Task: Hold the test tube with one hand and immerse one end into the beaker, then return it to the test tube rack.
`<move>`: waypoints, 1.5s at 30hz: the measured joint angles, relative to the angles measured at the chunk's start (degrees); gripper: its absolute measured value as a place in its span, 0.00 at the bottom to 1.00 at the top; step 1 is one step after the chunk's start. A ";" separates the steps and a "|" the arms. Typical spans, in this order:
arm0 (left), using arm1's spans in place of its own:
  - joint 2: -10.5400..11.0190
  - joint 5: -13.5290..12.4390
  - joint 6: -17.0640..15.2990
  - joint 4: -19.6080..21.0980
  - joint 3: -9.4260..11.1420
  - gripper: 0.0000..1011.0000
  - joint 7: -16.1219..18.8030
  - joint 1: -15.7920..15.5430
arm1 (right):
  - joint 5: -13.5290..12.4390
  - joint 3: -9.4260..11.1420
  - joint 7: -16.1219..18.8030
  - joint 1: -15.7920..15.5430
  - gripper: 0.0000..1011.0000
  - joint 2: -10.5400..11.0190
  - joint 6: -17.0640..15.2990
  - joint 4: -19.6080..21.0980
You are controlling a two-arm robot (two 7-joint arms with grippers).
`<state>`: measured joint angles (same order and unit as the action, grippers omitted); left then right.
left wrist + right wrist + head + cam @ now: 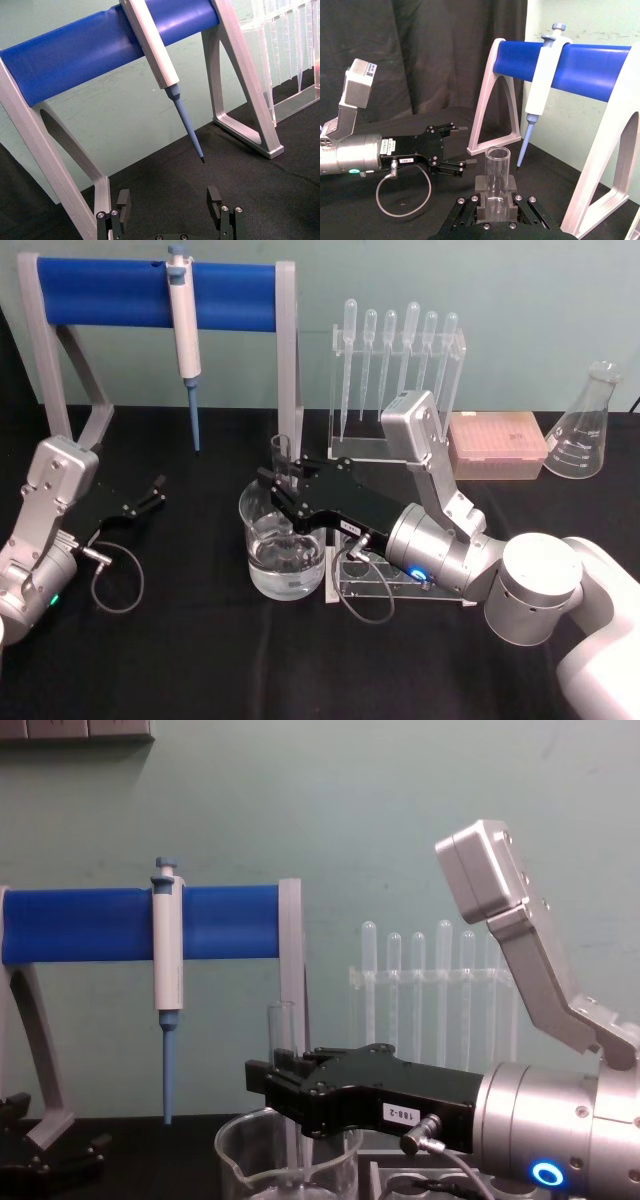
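Right gripper (277,483) reaches in from 4 o'clock to the middle of the black table (180,660). Its jaws are closed narrow on the test tube (281,453), with a pad (481,184) pressed to each side of the glass.

Test tube stands upright, open rim on top. In the chest view its lower part runs down past the rim of the beaker (245,1160) and into it. Cannot tell whether the tip meets the liquid.

Beaker is at table centre, part filled with clear liquid, spout toward the left.

Test tube rack (392,585), clear plastic, lies just beside the beaker at its 3 o'clock, under the right wrist.

Left gripper (150,497) is parked well apart at the beaker's 9 o'clock. Its jaws are spread wide with nothing between them.

Blue-and-white pipettor (184,330) hangs on the blue-bar stand (110,290) at 11 o'clock. Plastic pipettes (400,350) stand in their holder at 1 o'clock. A pink tip box (497,445) and a conical flask (585,430) are toward 2 o'clock.
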<state>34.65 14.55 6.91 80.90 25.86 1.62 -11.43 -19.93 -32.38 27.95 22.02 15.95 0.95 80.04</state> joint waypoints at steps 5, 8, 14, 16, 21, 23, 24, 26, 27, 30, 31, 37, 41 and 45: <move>0.00 0.00 0.00 0.00 0.00 0.99 0.00 0.00 | 0.00 0.00 0.00 0.00 0.22 0.00 0.00 0.00; 0.00 0.00 0.00 0.00 0.00 0.99 0.00 0.00 | 0.00 0.00 0.00 0.00 0.22 0.00 0.00 0.00; 0.00 0.00 0.00 0.00 0.00 0.99 0.00 0.00 | 0.00 0.00 0.00 0.00 0.23 0.00 0.00 0.01; 0.00 0.00 0.00 0.00 0.00 0.99 0.00 0.00 | 0.00 0.00 0.00 0.00 0.23 0.00 0.00 0.00; 0.00 0.00 0.00 0.00 0.00 0.99 0.00 0.00 | 0.00 0.00 0.00 0.00 0.23 0.00 0.00 0.00; 0.00 0.00 0.00 0.00 0.00 0.99 0.00 0.00 | 0.00 0.00 0.00 0.00 0.23 0.00 0.00 0.01; 0.00 0.00 0.00 0.00 0.00 0.99 0.00 0.00 | 0.00 0.00 0.00 0.00 0.22 0.00 0.00 0.00; 0.00 0.00 0.00 0.00 0.00 0.99 0.00 0.00 | 0.00 0.00 0.00 0.00 0.23 0.00 0.00 0.01; 0.00 0.00 0.00 0.00 0.00 0.99 0.00 0.00 | 0.00 0.00 0.00 0.00 0.23 0.00 0.00 0.00; 0.00 0.00 0.00 0.00 0.00 0.99 0.00 0.00 | 0.00 0.00 0.00 0.00 0.22 0.00 0.00 0.00; 0.00 0.00 0.00 0.00 0.00 0.99 0.00 0.00 | 0.00 0.00 0.00 0.00 0.23 0.00 0.00 0.01; 0.00 0.00 0.00 0.00 0.00 0.99 0.00 0.00 | 0.00 0.00 0.00 0.00 0.22 0.00 0.00 0.01; 0.00 0.00 0.00 0.00 0.00 0.99 0.00 0.00 | 0.00 0.00 0.00 0.00 0.23 0.00 0.00 0.01; 0.00 0.00 0.00 0.00 0.00 0.99 0.00 0.00 | 0.00 0.00 0.00 0.00 0.23 0.00 0.00 0.01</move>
<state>34.64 14.55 6.91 80.90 25.86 1.62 -11.43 -19.93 -32.38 27.95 22.02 15.94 0.95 80.05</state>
